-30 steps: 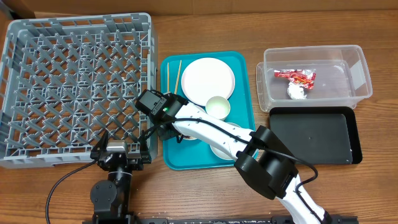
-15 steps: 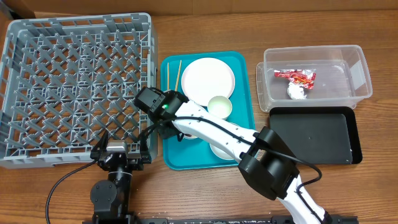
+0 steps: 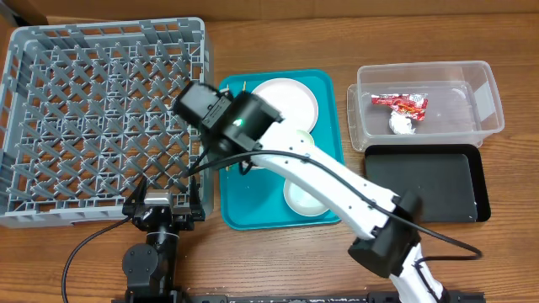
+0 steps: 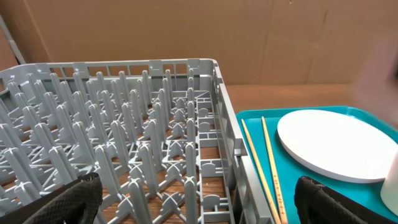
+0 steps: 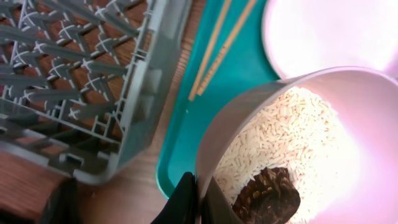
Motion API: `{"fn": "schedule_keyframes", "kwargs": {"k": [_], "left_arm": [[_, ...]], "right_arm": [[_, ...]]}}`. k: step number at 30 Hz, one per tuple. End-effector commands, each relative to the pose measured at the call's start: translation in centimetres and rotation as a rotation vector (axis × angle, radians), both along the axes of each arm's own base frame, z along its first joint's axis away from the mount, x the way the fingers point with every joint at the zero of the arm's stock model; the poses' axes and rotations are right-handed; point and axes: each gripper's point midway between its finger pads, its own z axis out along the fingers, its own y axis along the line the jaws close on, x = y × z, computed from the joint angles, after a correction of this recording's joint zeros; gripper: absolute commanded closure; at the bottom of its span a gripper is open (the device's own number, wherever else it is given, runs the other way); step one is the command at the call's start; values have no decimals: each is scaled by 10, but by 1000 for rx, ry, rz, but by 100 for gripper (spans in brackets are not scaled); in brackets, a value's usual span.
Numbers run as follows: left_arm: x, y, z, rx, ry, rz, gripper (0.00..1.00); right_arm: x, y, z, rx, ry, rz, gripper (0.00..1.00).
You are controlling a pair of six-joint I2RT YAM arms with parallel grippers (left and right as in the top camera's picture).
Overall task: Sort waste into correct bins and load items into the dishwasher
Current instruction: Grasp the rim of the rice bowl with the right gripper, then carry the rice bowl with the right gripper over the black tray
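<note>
The right gripper (image 5: 199, 198) is clamped on the rim of a small round pale bowl (image 5: 367, 118), with one finger outside the wall and one inside. The bowl hangs over the left part of the teal plastic serving tray (image 5: 186, 138). It holds whitish rice-like grains (image 5: 280, 137) and a dark brown food lump (image 5: 267, 194) near the fingers.

Just beyond the bowl, a pair of thin wooden chopsticks (image 5: 219, 45) and a round white plate (image 5: 323, 31) lie on that tray. The large grey plastic lattice dish rack (image 5: 81, 68) stands just beside the tray.

Well apart on the other side, the clear rectangular plastic tub (image 3: 484, 101) holds a crinkled red snack wrapper (image 3: 402, 103) and a crumpled white tissue (image 3: 402, 124). The flat black rectangular tray (image 3: 425, 181) in front of the tub looks bare. The left gripper (image 4: 199, 193) is spread wide at the rack's near edge, holding nothing.

The step in hand appears to be emptying food waste. The bowl should travel level across to the bins so the grains do not spill. It should then tip over the black tray, which is probably the food bin since the dry rubbish is in the tub. Only after that does the bowl belong in the rack.
</note>
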Motion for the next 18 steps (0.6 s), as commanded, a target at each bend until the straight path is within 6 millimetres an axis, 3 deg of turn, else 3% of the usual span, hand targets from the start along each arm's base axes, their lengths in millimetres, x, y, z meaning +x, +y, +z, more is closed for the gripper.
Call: {"fn": "schedule_keyframes", "kwargs": {"k": [1,5,12,18], "left_arm": [[0,0,-1,20,-4,-1,0],[0,0,-1,20,-4,-1,0],[0,0,-1,20,-4,-1,0],[0,0,-1,20,-4,-1,0]], "right_arm": [[13,-41,48,48,-51,-150,96],[14,-91,56,-22,-32,-323,96],[11,-106,66,1,-14,-315,96],[2,-174,48,-113,19,-466,96]]}}
